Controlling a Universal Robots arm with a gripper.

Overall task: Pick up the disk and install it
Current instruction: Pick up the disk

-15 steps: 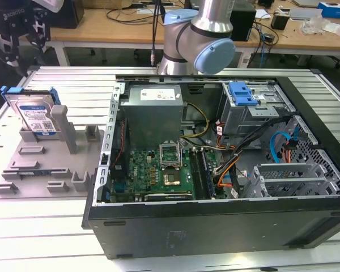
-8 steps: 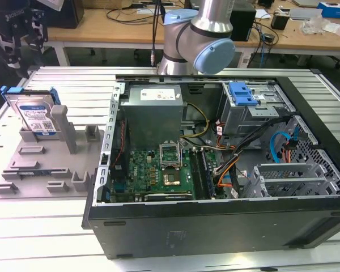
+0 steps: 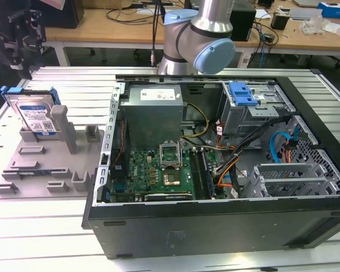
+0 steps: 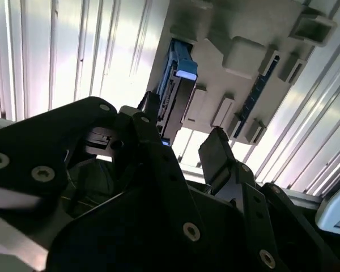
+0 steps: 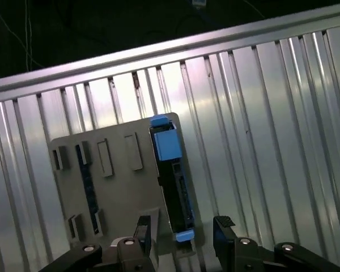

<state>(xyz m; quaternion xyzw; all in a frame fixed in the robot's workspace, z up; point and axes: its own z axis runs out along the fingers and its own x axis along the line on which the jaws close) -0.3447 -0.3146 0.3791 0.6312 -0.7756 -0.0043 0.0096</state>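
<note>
Over the grey fixture tray [image 3: 45,170] at the exterior view's left, treat this as the approach to the grasp: gripper [image 3: 25,59] hanging high above the disk [image 3: 35,112], touching nothing, holding nothing. Find the disk standing on edge in a tray slot, label toward the exterior camera, just beside the grey post [image 3: 60,122] and well apart from the open computer case [image 3: 215,170]. Read the fingers [image 5: 224,229] as spread apart: 2 dark tips in the first wrist view, set wider than the drive's thin top edge and flanking one blue frame end rather than its middle. Probably best to slide along the drive's length until centred, so as to grip balanced metal, not plastic. Square the jaws to the 2 flat faces to avoid rocking the drive in its slot. Descend straight and slowly, minding the post on the label side — some risk of snagging a tip there and toppling the drive. Close only after bracketing both faces evenly.
</note>
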